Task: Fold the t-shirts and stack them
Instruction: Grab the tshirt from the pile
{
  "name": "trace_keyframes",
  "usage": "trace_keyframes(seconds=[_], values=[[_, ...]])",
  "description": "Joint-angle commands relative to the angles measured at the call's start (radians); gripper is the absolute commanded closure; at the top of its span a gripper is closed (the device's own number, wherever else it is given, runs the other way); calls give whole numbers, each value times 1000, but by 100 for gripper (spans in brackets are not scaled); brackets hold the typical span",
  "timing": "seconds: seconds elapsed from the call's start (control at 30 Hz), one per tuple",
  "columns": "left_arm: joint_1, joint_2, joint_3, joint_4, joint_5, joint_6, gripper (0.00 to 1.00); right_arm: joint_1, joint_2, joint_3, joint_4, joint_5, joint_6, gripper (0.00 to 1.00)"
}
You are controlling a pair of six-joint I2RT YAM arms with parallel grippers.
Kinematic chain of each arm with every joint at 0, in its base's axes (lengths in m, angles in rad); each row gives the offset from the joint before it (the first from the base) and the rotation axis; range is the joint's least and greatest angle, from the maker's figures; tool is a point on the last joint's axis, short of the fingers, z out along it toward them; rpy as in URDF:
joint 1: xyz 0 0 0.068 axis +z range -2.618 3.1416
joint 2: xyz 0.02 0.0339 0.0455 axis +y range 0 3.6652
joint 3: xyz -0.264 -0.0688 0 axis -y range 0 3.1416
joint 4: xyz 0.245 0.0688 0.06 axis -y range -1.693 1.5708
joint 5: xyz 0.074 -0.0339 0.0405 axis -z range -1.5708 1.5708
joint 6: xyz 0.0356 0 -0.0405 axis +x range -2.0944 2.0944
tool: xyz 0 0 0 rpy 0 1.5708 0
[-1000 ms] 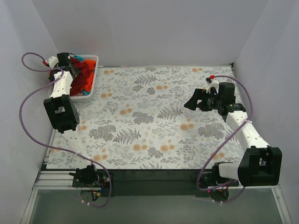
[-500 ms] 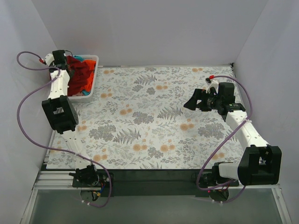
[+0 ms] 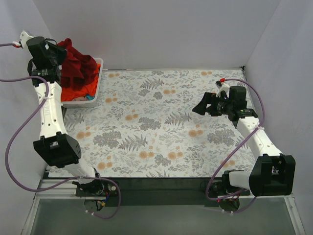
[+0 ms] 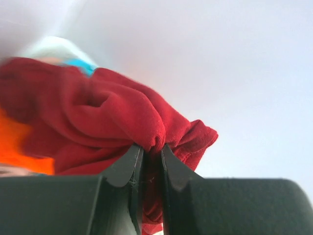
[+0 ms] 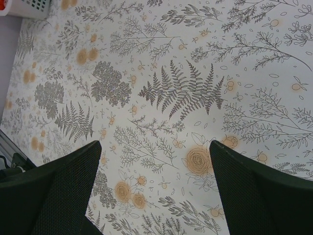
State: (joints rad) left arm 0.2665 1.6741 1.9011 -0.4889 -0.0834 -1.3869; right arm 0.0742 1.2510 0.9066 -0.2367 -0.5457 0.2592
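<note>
My left gripper is raised above the white basket at the far left corner, shut on a bunch of the dark red t-shirt, which hangs down from it into the basket. In the left wrist view the red t-shirt is pinched between the two fingers of the left gripper. An orange t-shirt lies in the basket under it, also seen as an orange t-shirt at the left edge of the wrist view; a bit of teal t-shirt shows behind. My right gripper hovers open over the tablecloth at the right; the right gripper holds nothing.
The floral tablecloth covers the table between the arms. White walls close the back and both sides. The basket stands against the left wall, and its corner shows at the top left of the right wrist view.
The left gripper has shut on the dark red t-shirt in the basket and risen, lifting the cloth up and toward the left wall. The right arm has not moved.
</note>
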Motion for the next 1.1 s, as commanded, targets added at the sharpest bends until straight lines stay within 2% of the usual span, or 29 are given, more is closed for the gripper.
trace_keyframes(seconds=[0.0, 0.1, 0.2, 0.33, 0.47, 0.7, 1.07], values=[[2, -57, -98, 125, 338, -101, 100, 4, -30, 9, 33, 1, 6, 2], [-9, -129, -210, 261, 549, -198, 100, 4, -30, 23, 31, 1, 11, 2], [-68, -192, -252, 335, 623, -215, 100, 6, -33, 34, 31, 0, 14, 2], [-164, -243, -255, 403, 651, -244, 100, 6, -39, 44, 28, 10, 17, 2], [-200, -257, -255, 512, 662, -400, 100, 4, -44, 64, 11, 16, 20, 2], [-248, -199, 56, 495, 614, -500, 100, 4, -73, 86, -3, 26, 28, 2], [-253, -1, 404, 530, 643, -695, 100, 6, -88, 117, -9, 39, 26, 2]])
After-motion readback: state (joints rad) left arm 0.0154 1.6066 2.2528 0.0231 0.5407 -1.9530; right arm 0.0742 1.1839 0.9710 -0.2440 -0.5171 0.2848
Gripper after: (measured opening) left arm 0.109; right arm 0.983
